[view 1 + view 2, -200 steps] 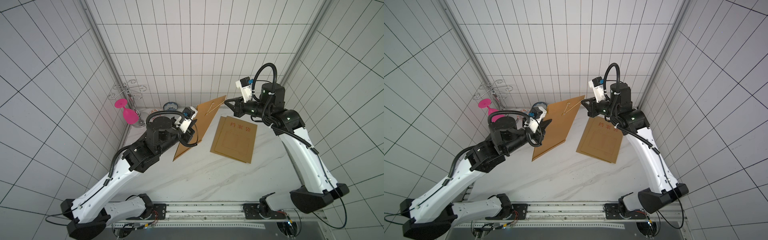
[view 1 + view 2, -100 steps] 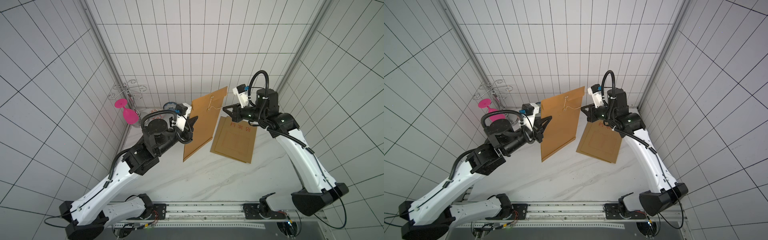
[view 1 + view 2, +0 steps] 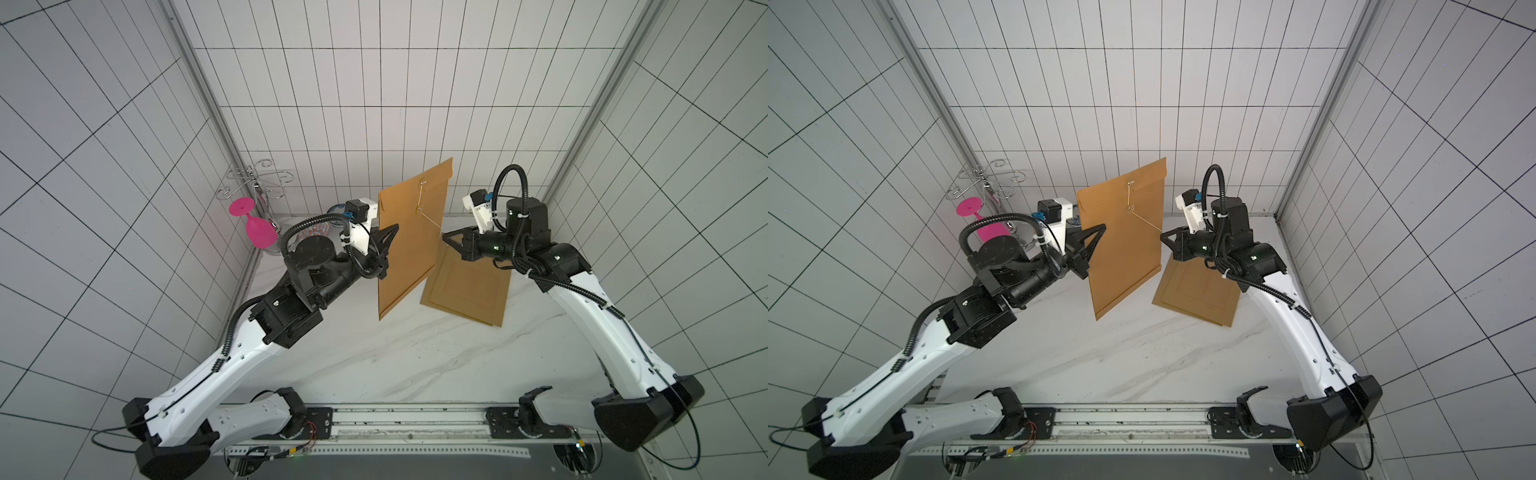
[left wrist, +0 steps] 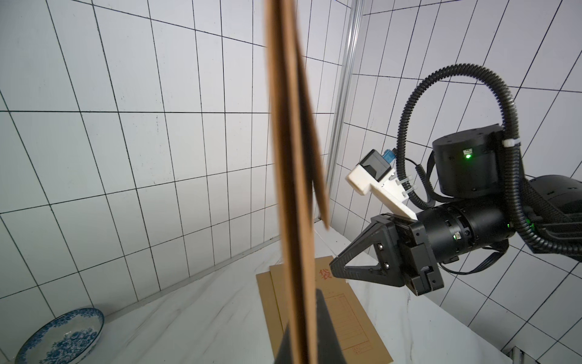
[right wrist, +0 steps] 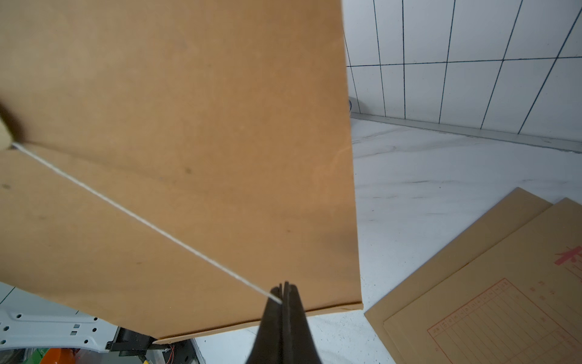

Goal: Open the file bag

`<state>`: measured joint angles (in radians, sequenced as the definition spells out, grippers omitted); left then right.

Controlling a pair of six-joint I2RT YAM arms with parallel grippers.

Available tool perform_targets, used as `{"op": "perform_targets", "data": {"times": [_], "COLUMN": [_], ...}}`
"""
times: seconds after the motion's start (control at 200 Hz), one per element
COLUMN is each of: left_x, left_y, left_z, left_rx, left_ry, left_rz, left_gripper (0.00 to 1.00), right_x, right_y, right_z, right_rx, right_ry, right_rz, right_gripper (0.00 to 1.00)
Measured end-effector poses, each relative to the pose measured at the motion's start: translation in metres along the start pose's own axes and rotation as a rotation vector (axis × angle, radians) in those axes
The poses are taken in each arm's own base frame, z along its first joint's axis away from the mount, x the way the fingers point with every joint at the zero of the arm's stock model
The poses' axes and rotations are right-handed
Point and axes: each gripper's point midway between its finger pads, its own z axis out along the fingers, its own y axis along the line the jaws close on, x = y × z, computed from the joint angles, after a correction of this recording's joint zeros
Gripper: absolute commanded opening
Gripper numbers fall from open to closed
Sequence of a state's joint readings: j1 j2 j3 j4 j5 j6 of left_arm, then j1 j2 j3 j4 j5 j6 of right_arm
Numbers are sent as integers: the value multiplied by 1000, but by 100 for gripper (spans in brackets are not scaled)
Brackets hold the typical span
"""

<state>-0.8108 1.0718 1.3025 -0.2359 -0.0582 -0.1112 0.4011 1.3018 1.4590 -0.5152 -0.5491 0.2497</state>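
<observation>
Left gripper [image 3: 393, 228] clamps file bag [image 3: 409, 253]; right gripper [image 3: 444, 238], string [image 3: 430, 220].

The only legible print is on the flat bag [image 4: 362, 340] lying on the tabletop [image 4: 195, 315]. In the left wrist view a large red character, 袋 [image 4: 325, 274], stands at the head of its face. Next to it is a red ruled form [image 4: 343, 312] with entries too small to read. The right wrist view shows this form's grid [image 5: 491, 321] with tiny red characters, unreadable, and part of a large red character [image 5: 571, 258] cut off at the picture's edge. In both top views the bag's print shows only as faint frame lines [image 3: 465, 286] [image 3: 1200, 291].
</observation>
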Motion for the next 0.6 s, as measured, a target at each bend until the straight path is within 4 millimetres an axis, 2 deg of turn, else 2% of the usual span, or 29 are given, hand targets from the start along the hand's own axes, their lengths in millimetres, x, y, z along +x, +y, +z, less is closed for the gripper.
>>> {"op": "perform_targets", "data": {"times": [0.175,0.38,0.605], "left_x": [2,10,8], "left_y": [-1,7,17], "left_z": [1,3,3], "left_rx": [8,-34,-92], "left_ry": [-3,12,1], "left_rz": [-21,-29,-30], "left_gripper": [0,0,0], "right_x": [6,14,25], "right_y": [9,32,57], "right_z": [3,9,15], "right_rx": [-42,-110,-175], "right_ry": [10,16,34], "right_rz": [5,-3,-16], "right_gripper": [0,0,0]}}
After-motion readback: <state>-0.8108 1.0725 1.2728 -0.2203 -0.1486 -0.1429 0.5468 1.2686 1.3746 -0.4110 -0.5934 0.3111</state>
